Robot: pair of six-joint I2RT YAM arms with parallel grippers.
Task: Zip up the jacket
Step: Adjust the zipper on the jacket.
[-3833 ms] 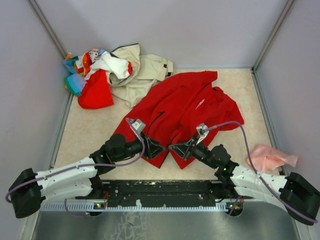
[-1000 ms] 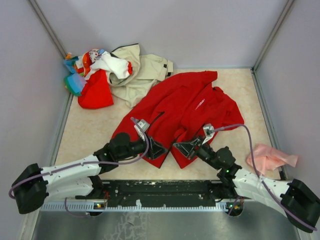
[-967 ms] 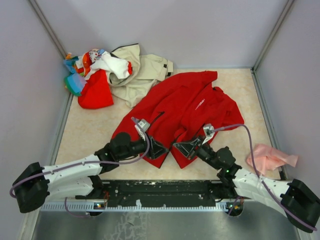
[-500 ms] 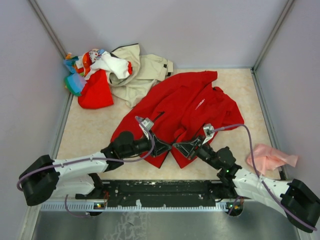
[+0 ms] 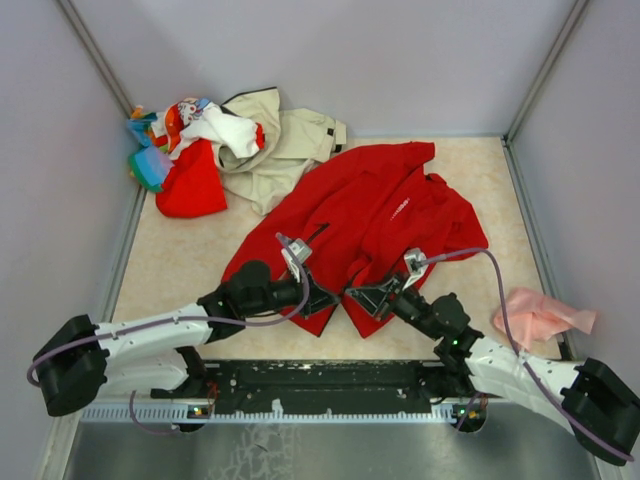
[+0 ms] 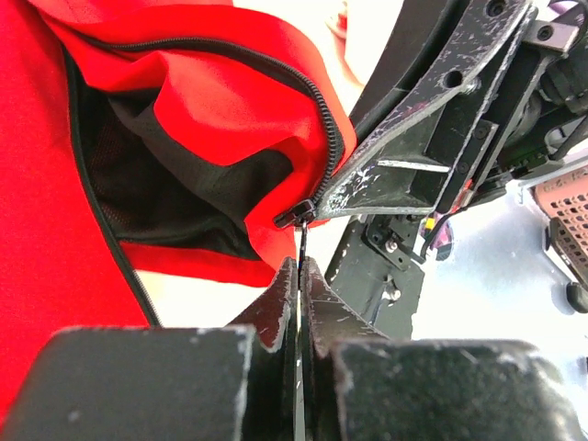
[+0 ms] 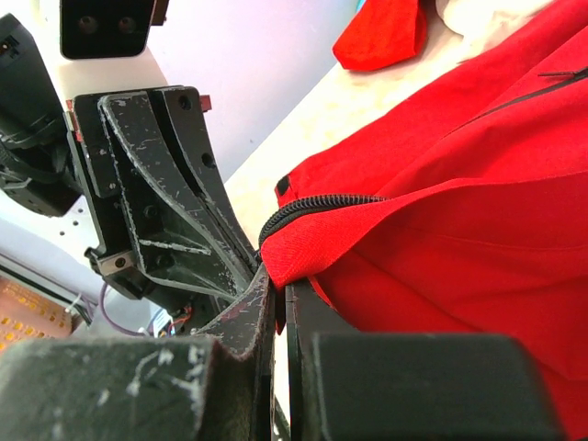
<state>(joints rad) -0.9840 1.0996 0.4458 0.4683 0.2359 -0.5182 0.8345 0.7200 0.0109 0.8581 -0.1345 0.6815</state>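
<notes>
Jacket [image 5: 380,215], one; two closed hands: left hand [image 6: 300,272] on zipper pull [image 6: 297,217], right hand [image 7: 274,287] on hem [image 7: 296,260].

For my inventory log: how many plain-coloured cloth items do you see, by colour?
Red: 2, the jacket and a smaller red garment
Beige: 1, a beige jacket
Pink: 1, a pink cloth
Total: 4; printed clothes not counted.

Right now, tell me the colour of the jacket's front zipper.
Black zipper on the red jacket; clearest in the left wrist view.
</notes>
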